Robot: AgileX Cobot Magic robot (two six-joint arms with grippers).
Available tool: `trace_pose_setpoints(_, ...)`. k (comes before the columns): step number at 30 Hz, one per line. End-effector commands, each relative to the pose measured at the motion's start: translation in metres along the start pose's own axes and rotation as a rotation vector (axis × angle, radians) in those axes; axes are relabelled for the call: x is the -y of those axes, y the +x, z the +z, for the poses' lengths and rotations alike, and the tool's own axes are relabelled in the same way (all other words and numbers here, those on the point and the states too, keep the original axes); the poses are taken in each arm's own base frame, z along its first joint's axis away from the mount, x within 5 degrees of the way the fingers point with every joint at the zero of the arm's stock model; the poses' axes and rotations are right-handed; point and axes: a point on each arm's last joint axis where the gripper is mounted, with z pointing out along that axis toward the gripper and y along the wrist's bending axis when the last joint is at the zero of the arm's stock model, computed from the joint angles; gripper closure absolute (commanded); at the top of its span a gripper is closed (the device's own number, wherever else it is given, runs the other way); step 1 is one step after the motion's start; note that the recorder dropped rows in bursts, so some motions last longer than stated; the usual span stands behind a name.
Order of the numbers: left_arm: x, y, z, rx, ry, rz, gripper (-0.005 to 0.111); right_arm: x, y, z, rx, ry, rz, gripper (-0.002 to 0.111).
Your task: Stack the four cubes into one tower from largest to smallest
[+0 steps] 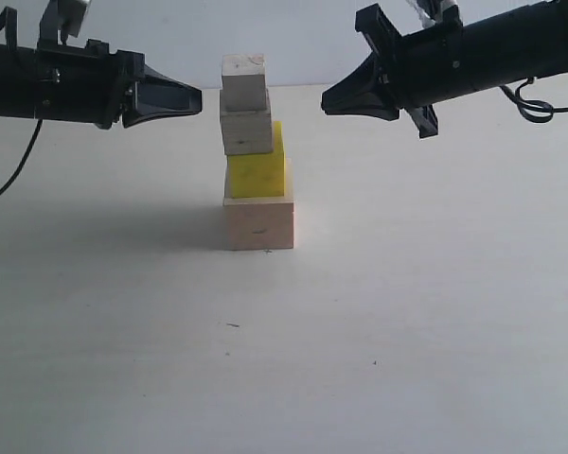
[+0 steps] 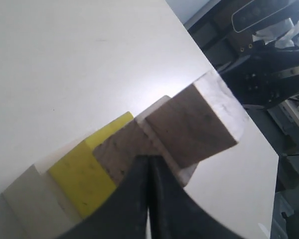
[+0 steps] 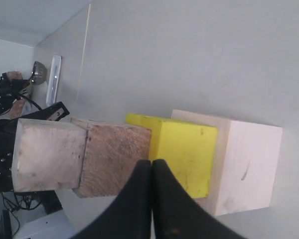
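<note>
The four cubes stand as one tower in the middle of the table. The largest pale wood cube is at the bottom, the yellow cube on it, then the medium wood cube, and the smallest wood cube on top. My left gripper hovers left of the top cubes, shut and empty, apart from them. To the tower's right my right gripper is also shut with nothing held. The wrist views show the same stack: smallest cube, medium cube, yellow cube, pale cube.
The white table stretches all round the tower. A black cable hangs from the left arm at the far left. Past the table edge there is dark equipment.
</note>
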Motion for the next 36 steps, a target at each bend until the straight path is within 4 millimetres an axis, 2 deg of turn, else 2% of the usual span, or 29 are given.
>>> trace_pose_setpoints(1, -0.003, 0.001, 0.005, 0.002, 0.024, -0.01, 0.107, -0.001, 0.001, 0.008, -0.011, -0.039, -0.018, 0.108)
trace_pose_setpoints(10, -0.004, 0.002, 0.007, 0.011, 0.058, 0.004, 0.107, 0.007, 0.003, 0.016, -0.031, -0.087, 0.009, 0.108)
trace_pose_setpoints(19, -0.003, 0.0, 0.008, 0.032, 0.062, 0.02, 0.107, 0.006, 0.003, 0.016, -0.028, -0.097, -0.024, 0.108)
trace_pose_setpoints(24, 0.005, 0.005, 0.023, 0.007, 0.036, 0.064, 0.107, 0.005, 0.003, 0.016, -0.034, -0.106, -0.027, 0.108)
trace_pose_setpoints(36, 0.002, 0.004, 0.023, 0.017, 0.003, 0.059, 0.107, 0.004, 0.005, 0.017, -0.05, -0.119, -0.033, 0.108)
